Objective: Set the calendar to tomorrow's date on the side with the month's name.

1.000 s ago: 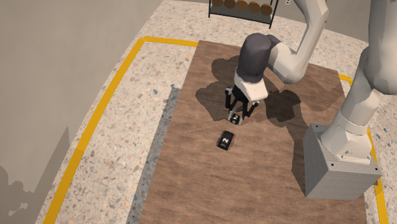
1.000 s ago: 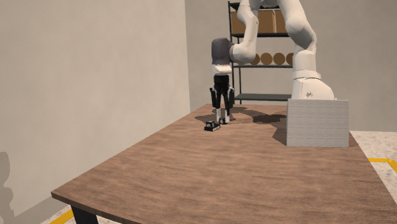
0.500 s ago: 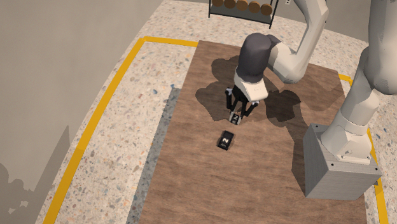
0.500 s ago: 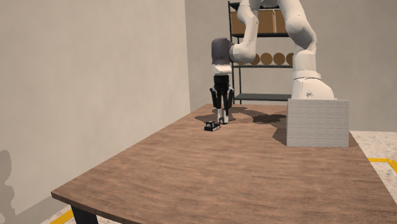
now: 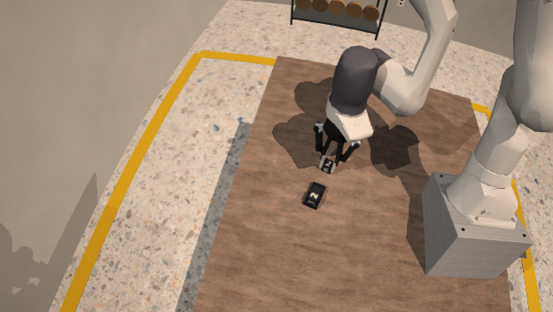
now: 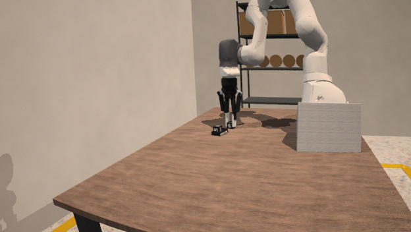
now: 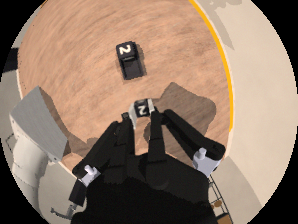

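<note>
Tray [image 5: 320, 189] [image 6: 217, 134] [image 7: 132, 70], one, dark: on the desk [image 5: 354, 248] [image 6: 211, 171] [image 7: 80, 60]. In the top view its long axis runs from about 1 o'clock to 7 o'clock; in the wrist view, nearer 11 to 5. The exterior view adds pale lettering, too small to read, on the long side facing about 4 o'clock.

Seated cube [image 5: 314, 194] [image 6: 217, 129] [image 7: 126, 50], black: in the tray's end toward 7 o'clock in the top view. Top and wrist views give a white 2 on its upper face; the exterior shows a 5 on a side. The wrist view reveals the vacant half, toward the end effector [image 5: 327, 165] [image 6: 230, 122] [image 7: 142, 106].

Second cube [image 5: 327, 166] [image 6: 229, 125] [image 7: 142, 108], black: outside the tray, near it at 1 o'clock in the top view. A 2 is uppermost; only the exterior plainly shows the 6 on its side. The end effector pinches it between pale pads, pointing downward.

Mounting block [image 5: 474, 259] [image 6: 328, 128] [image 7: 41, 120], grey: toward 3 o'clock in the top view, well apart from the tray.
</note>
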{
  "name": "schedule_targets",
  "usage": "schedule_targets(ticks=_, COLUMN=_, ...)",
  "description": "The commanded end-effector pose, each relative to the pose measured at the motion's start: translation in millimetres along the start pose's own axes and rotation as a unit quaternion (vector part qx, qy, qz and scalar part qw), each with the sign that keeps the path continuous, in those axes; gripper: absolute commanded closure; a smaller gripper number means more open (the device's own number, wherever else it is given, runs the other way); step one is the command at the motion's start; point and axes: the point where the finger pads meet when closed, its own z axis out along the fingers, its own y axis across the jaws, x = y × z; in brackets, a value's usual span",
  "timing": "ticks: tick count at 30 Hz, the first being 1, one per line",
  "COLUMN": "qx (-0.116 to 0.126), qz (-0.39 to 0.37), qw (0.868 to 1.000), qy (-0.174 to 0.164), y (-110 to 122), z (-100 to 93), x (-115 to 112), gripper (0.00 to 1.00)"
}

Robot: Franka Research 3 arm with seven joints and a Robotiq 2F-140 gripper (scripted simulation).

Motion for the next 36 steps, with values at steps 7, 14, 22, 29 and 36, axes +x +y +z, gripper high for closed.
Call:
schedule_targets(ticks=7, qx=-0.001, qz=0.001, qw=1.000, qy=0.001, y=1, z=0.0, x=1, gripper=0.84)
schedule_targets(ticks=14, qx=-0.001, qz=0.001, qw=1.000, qy=0.001, y=1, z=-19.9, x=1, gripper=0.84)
schedule_targets(ticks=22, qx=-0.001, qz=0.001, qw=1.000, qy=0.001, y=1, z=-63.5, x=1, gripper=0.84)
schedule_targets(ticks=29, qx=-0.001, qz=0.001, qw=1.000, qy=0.001, y=0, z=-98.2, x=1, gripper=0.84)
schedule_targets(ticks=36, qx=-0.001, qz=0.001, qw=1.000, qy=0.001, y=0, z=-100.0, x=1, gripper=0.84)
